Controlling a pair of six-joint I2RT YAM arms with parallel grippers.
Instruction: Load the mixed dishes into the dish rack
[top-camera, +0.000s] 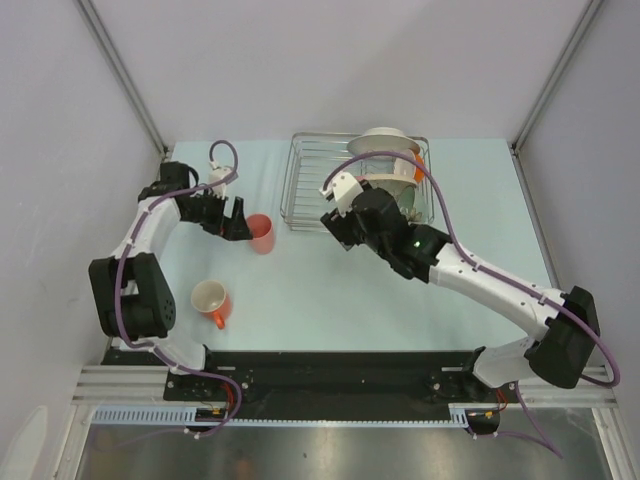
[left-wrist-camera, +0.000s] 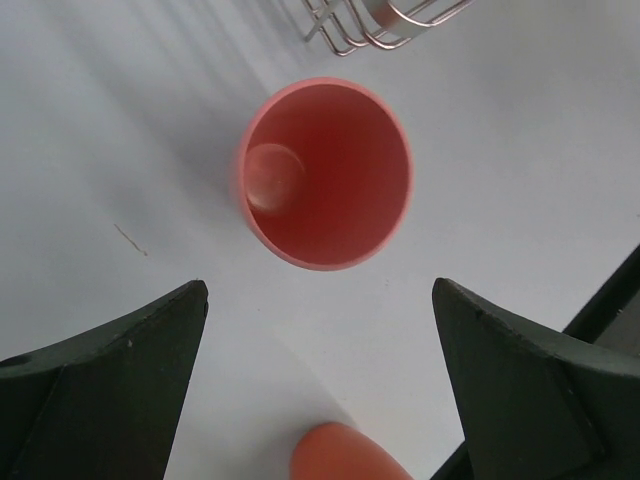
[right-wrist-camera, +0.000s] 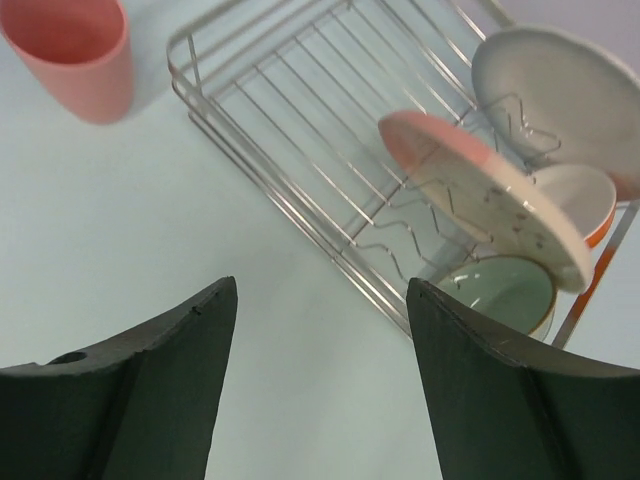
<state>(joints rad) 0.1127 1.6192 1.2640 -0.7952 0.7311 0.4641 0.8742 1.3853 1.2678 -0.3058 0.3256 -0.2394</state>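
Left tool (left-wrist-camera: 318, 285) spread wide, salmon-pink tumbler (left-wrist-camera: 325, 172) upright just beyond.

Showing a smooth, satin finish on the salmon-pink tumbler (left-wrist-camera: 325, 172), seemingly plastic, with a soft highlight glowing inside. Catching the light along the bare, shiny metal wire of the dish rack (top-camera: 310, 185). Carrying a glossy glaze across the pink-and-cream plate (right-wrist-camera: 490, 190), the white plate (right-wrist-camera: 560, 90) and the small green bowl (right-wrist-camera: 500, 290), all looking ceramic. Wearing a similar sheen on the orange mug (top-camera: 212, 300). Staying pale, matt and smooth across the table (top-camera: 330, 290). Presenting dull black, plastic-looking, faintly grainy surfaces on the left tool (left-wrist-camera: 320, 290) and right tool (right-wrist-camera: 322, 285).
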